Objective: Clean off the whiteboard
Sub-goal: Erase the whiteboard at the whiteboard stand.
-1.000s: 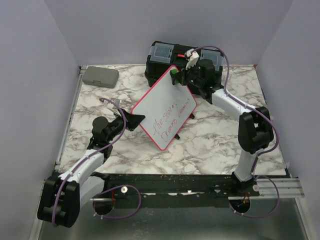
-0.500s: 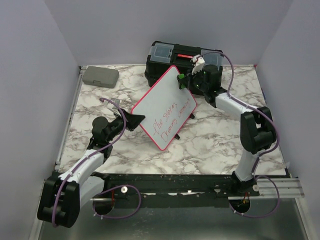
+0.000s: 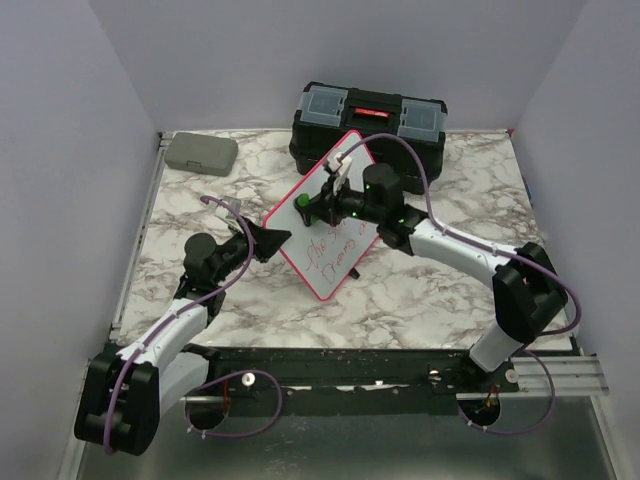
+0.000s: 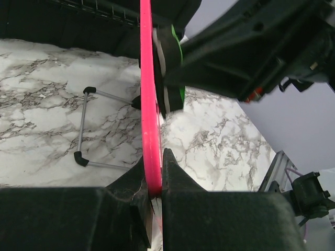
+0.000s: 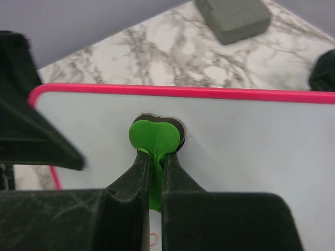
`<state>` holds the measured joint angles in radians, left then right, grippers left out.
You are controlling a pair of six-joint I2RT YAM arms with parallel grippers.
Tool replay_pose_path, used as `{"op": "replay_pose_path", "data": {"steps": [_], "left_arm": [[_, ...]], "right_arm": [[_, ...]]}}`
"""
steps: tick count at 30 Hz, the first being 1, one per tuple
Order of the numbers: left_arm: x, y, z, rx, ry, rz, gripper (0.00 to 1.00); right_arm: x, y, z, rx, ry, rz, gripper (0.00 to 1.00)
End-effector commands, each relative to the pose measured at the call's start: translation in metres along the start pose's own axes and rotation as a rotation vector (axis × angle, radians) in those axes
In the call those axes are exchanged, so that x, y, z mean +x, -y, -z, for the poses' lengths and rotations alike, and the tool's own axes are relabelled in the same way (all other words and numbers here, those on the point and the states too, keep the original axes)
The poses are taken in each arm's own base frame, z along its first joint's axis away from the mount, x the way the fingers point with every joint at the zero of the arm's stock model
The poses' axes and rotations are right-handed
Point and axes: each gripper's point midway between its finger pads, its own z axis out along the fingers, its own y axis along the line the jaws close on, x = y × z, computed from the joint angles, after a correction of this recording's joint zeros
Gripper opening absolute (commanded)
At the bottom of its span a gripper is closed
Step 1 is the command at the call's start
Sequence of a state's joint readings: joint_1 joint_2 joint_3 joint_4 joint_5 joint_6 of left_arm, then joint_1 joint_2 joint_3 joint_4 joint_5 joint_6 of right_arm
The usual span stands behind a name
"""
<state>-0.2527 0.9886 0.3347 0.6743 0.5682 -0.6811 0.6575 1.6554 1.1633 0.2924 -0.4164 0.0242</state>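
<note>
The whiteboard (image 3: 300,215), white with a pink frame (image 4: 148,94), stands tilted on the marble table, with red handwriting (image 3: 335,255) on its lower half. My left gripper (image 3: 274,237) is shut on the board's left corner; in the left wrist view its jaws (image 4: 155,175) pinch the pink frame edge-on. My right gripper (image 3: 320,206) is shut on the tab of a green eraser (image 5: 154,136). The eraser's pad is pressed flat on the white face (image 5: 251,141), just below the top frame. That eraser (image 4: 173,49) also shows against the board's right side in the left wrist view.
A black toolbox (image 3: 368,122) sits behind the board at the back of the table. A small grey case (image 3: 201,153) lies at the back left, and appears as grey case (image 5: 233,18) beyond the board's top edge. The board's wire feet (image 4: 82,125) rest on the marble.
My right arm has swung the green eraser from the board's upper right corner by the toolbox leftward and down onto the board's face. The left arm and board have stayed put.
</note>
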Motion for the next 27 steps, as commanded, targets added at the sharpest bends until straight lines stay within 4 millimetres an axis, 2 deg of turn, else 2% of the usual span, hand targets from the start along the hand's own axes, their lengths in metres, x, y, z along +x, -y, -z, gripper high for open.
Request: {"op": "replay_pose_path", "data": {"steps": [1, 4, 6, 9, 13, 16, 19, 21, 24, 27], "left_arm": [[0.030, 0.030, 0.006, 0.177, -0.146, -0.069, 0.00], [0.031, 0.030, 0.006, 0.174, -0.145, -0.068, 0.00], [0.031, 0.030, 0.006, 0.173, -0.146, -0.067, 0.00], [0.032, 0.030, 0.006, 0.173, -0.147, -0.067, 0.00], [0.032, 0.029, 0.007, 0.170, -0.149, -0.075, 0.00], [0.033, 0.029, 0.007, 0.169, -0.153, -0.074, 0.00], [0.033, 0.029, 0.007, 0.170, -0.151, -0.074, 0.00], [0.033, 0.029, 0.008, 0.171, -0.152, -0.074, 0.00], [0.034, 0.029, 0.009, 0.169, -0.153, -0.076, 0.00], [0.035, 0.028, 0.009, 0.166, -0.156, -0.076, 0.00]], "right_arm": [[0.025, -0.051, -0.003, -0.102, -0.061, 0.012, 0.01], [0.034, -0.070, -0.003, -0.132, -0.075, 0.057, 0.01], [0.031, -0.062, -0.005, -0.076, -0.060, 0.065, 0.01], [0.020, -0.012, -0.004, 0.117, -0.029, 0.055, 0.01], [-0.004, 0.060, 0.012, 0.260, 0.037, 0.030, 0.01], [-0.011, 0.111, 0.025, 0.352, 0.060, 0.025, 0.01], [-0.002, 0.159, 0.031, 0.422, 0.038, 0.040, 0.01], [0.002, 0.181, 0.032, 0.438, 0.033, 0.045, 0.01], [0.003, 0.190, 0.031, 0.414, 0.035, 0.042, 0.01], [0.000, 0.178, 0.027, 0.336, 0.042, 0.042, 0.01]]}}
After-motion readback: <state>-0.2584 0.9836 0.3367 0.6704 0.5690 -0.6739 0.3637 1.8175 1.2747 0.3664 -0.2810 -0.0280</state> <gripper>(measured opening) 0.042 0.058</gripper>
